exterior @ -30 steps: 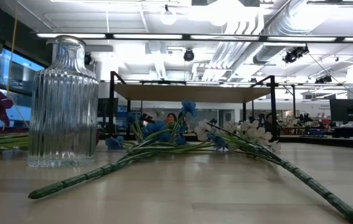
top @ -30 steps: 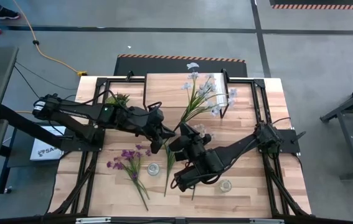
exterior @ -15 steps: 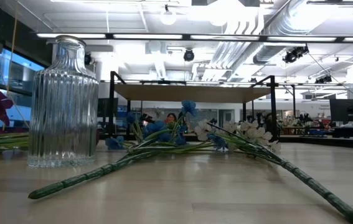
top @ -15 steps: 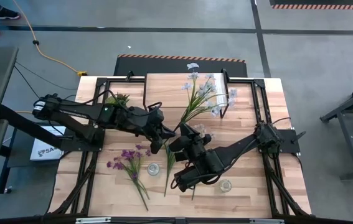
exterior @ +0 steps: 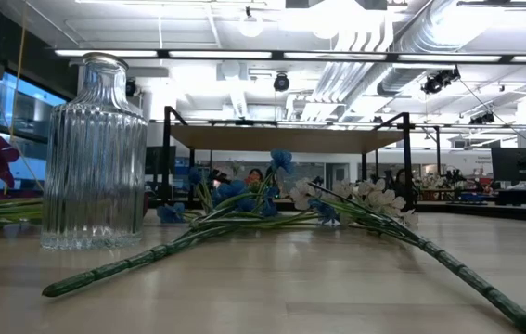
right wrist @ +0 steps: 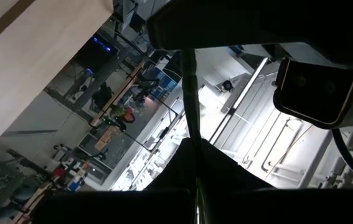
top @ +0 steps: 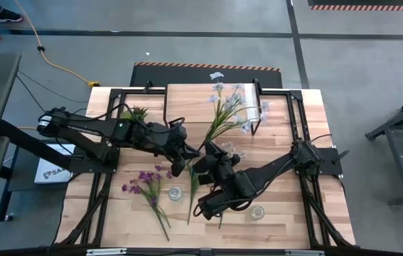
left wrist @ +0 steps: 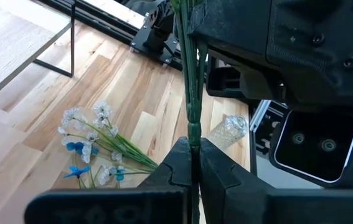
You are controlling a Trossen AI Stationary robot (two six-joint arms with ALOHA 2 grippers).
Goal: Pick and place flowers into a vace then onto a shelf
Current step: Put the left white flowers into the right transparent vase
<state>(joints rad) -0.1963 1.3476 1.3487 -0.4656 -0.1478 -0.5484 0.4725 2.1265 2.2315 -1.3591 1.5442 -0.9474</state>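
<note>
A flower spray on a long green stem [top: 191, 199] runs from both grippers up toward the blue and white blossoms [top: 233, 107] by the shelf [top: 187, 96]. My left gripper [top: 182, 162] and right gripper [top: 202, 162] meet at mid-table, each shut on that stem. Purple flowers [top: 148, 183] lie flat on the table to the left. In the low view a ribbed glass vase [exterior: 96, 153] stands upright, and stems with blue and white blossoms [exterior: 272, 199] lie on the wood; no gripper shows there. My left gripper pinches the green stem [left wrist: 192, 121] between its two fingers, coming from the table's left. The stem runs on past the fingertips to the other arm's gripper. My right gripper pinches the same thin stem [right wrist: 189, 118] between its two fingers, coming from the table's right; the dark fingers hide the exact place.
Two small glass vases [top: 175, 193] [top: 258, 212] stand on the near half of the table. A small green potted plant [top: 135, 112] sits at the far left. Black frame rails [top: 109, 142] run along both table sides. More white and blue blossoms [left wrist: 92, 146] lie on the wood.
</note>
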